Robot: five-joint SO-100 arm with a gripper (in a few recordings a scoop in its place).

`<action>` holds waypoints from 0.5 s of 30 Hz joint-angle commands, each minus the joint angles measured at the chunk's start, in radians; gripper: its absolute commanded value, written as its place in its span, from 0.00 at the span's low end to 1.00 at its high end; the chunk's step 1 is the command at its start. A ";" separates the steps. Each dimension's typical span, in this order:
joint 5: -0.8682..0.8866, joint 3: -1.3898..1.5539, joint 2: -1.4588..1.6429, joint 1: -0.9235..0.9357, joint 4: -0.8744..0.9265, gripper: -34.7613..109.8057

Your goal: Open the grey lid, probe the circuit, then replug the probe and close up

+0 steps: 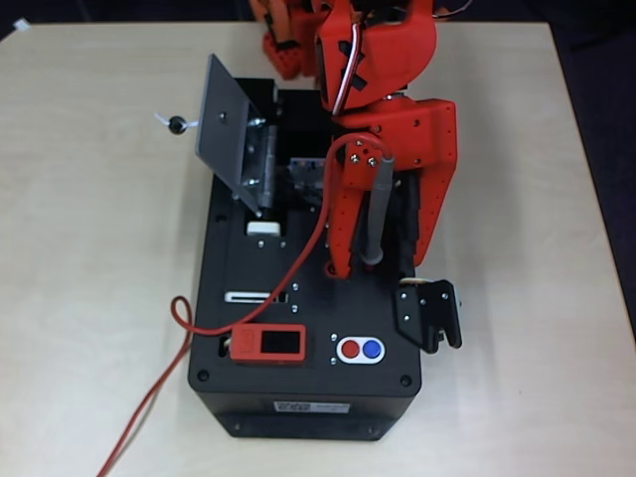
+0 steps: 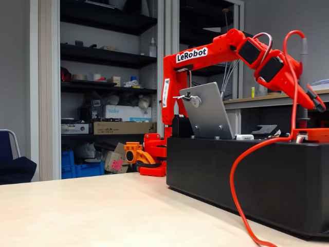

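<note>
The gripper (image 1: 360,260) is opening its jaws by the probe (image 1: 377,209), which is upright over the black box (image 1: 248,318), tip down near a small hole. The grey lid (image 1: 227,127) is standing open, leaning left above the circuit (image 1: 298,177), which the arm is partly hiding. The red cable (image 1: 169,348) is trailing across the box past the red display (image 1: 268,345).

The overhead view looks straight down on the black box (image 1: 308,328) from close above, while the fixed view faces its long side (image 2: 247,180) from bench (image 2: 77,211) level, both sharing the box.
</note>
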 commanded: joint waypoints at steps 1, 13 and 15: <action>0.014 0.003 0.060 -0.015 0.031 0.41; 0.032 0.155 0.207 -0.003 0.087 0.41; 0.021 0.190 0.245 0.005 0.097 0.41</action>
